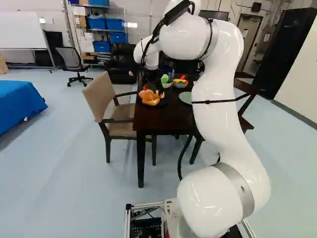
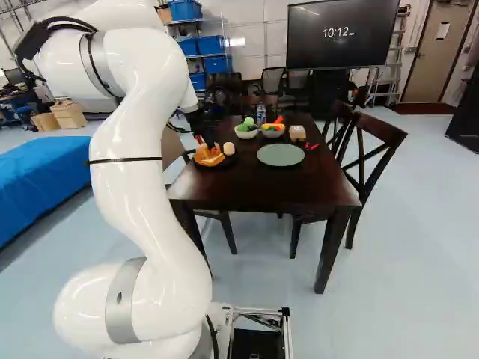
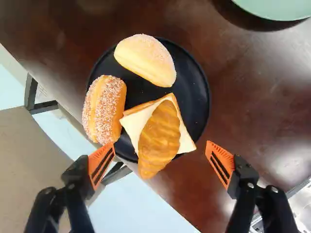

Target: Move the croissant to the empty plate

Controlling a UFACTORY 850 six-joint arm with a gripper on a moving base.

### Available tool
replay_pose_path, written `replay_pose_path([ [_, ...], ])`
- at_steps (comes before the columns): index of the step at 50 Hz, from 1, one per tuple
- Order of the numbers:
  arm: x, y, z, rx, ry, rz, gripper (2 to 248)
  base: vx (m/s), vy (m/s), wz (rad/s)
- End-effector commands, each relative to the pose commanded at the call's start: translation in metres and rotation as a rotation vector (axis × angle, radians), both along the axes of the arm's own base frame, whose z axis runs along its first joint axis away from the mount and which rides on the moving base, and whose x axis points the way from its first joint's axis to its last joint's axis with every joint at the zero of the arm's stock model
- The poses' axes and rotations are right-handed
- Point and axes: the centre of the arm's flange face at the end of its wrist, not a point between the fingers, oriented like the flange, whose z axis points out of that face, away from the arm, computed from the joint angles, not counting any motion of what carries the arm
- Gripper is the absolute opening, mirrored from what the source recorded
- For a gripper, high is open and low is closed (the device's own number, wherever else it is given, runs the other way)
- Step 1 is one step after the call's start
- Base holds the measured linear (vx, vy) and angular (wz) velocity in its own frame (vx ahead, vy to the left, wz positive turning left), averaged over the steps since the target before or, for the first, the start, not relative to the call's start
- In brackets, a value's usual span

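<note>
Item 1: croissant point(image 3: 159, 138), golden, ridged; lies aslant on a bread slice point(image 3: 185, 144), which sits on the black plate point(image 3: 198, 92). One end pokes out past the plate's rim, as seen in wrist view.

Item 2: gripper point(image 2: 206, 142), upper left of the right base view, above the black plate. In wrist view the gripper point(image 3: 160, 150) stands spread, a finger on each side of the croissant's near end, w/ a gap each side; grips nothing.

Item 3: sugared bun point(image 3: 103, 109), same plate, tight by one finger; overlaps it in view, contact can't tell. The other finger is past the plate's rim, over dark wood, w/ more side room.

Item 4: pale rounded bun point(image 3: 146, 58), same plate, far side from the gripper.

Item 5: green plate point(image 2: 281, 155), right of ctr. in the right base view, upper half. Dark tabletop lies between it & the black plate, a fair gap.

Item 6: table point(image 2: 254, 183), dark wood; its edge runs close by the black plate, tan chair point(image 1: 98, 96) just beyond, left of ctr. in the left base view.

Item 7: two bowls point(image 2: 245, 134), upper ctr. of the right base view, behind the plates, w/ bottle point(image 2: 261, 114) by them.
</note>
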Motion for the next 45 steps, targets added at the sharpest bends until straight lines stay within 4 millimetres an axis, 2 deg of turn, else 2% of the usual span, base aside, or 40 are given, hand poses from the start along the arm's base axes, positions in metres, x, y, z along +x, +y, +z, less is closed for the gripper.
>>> replay_pose_path([
  [21,0.0,0.0,0.0,0.0,0.0,0.0,246,0.0,0.0,0.0],
  [22,0.0,0.0,0.0,0.0,0.0,0.0,233,0.0,0.0,0.0],
  [27,0.0,0.0,0.0,0.0,0.0,0.0,233,0.0,0.0,0.0],
  [28,0.0,0.0,0.0,0.0,0.0,0.0,221,0.0,0.0,0.0],
  [32,0.0,0.0,0.0,0.0,0.0,0.0,221,0.0,0.0,0.0],
  [33,0.0,0.0,0.0,0.0,0.0,0.0,209,0.0,0.0,0.0],
  [37,0.0,0.0,0.0,0.0,0.0,0.0,209,0.0,0.0,0.0],
  [38,0.0,0.0,0.0,0.0,0.0,0.0,197,0.0,0.0,0.0],
  [43,0.0,0.0,0.0,0.0,0.0,0.0,197,0.0,0.0,0.0],
  [44,0.0,0.0,0.0,0.0,0.0,0.0,184,0.0,0.0,0.0],
  [45,0.0,0.0,0.0,0.0,0.0,0.0,184,0.0,0.0,0.0],
])
